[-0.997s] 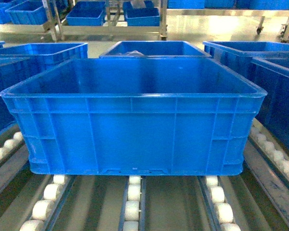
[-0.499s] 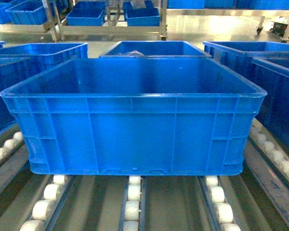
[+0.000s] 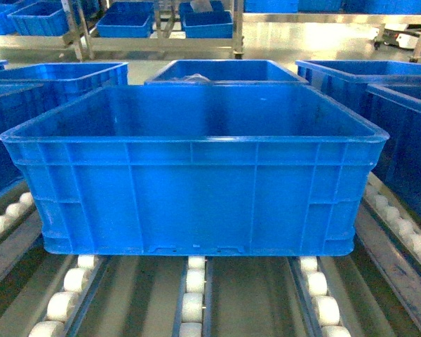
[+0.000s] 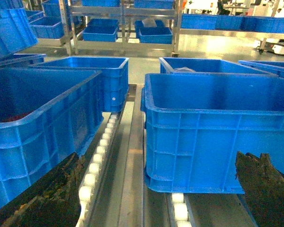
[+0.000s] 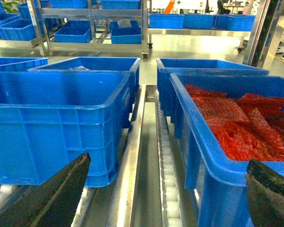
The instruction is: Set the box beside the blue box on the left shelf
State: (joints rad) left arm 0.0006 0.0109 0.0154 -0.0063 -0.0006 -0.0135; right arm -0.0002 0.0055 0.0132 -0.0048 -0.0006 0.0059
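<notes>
The box (image 3: 196,189) rests upright on the left shelf (image 3: 193,295), centred in the head view with its near long wall facing the camera. Its base sits on the rails of white rollers (image 3: 191,307), three of which run out from beneath it toward the camera. The interior is visible down to part of the far wall; nothing shows inside.

In the left wrist view the same box (image 4: 217,132) occupies the right half of the picture. A neighbouring blue box (image 4: 38,137) stands to its left on the adjacent lane, apart from it, with a roller rail (image 4: 99,151) and a bare metal strip between the two.

In the right wrist view the box (image 5: 57,123) lies on the left. To its right, across a metal divider (image 5: 132,156), stands a red-filled blue box (image 5: 227,142) holding crumpled red material (image 5: 241,123).

Further blue boxes (image 3: 224,70) stand behind the task box on the same rack. A second rack (image 3: 161,28) carrying more blue boxes stands beyond, across a pale floor.

Left pincer (image 4: 156,198): the two dark fingers (image 4: 47,198) appear at the lower corners of the wrist view, spread wide apart, gripping nothing. Right pincer (image 5: 165,198): the dark fingers (image 5: 47,198) likewise sit at the lower corners, spread wide, gripping nothing. Neither pincer appears in the head view.
</notes>
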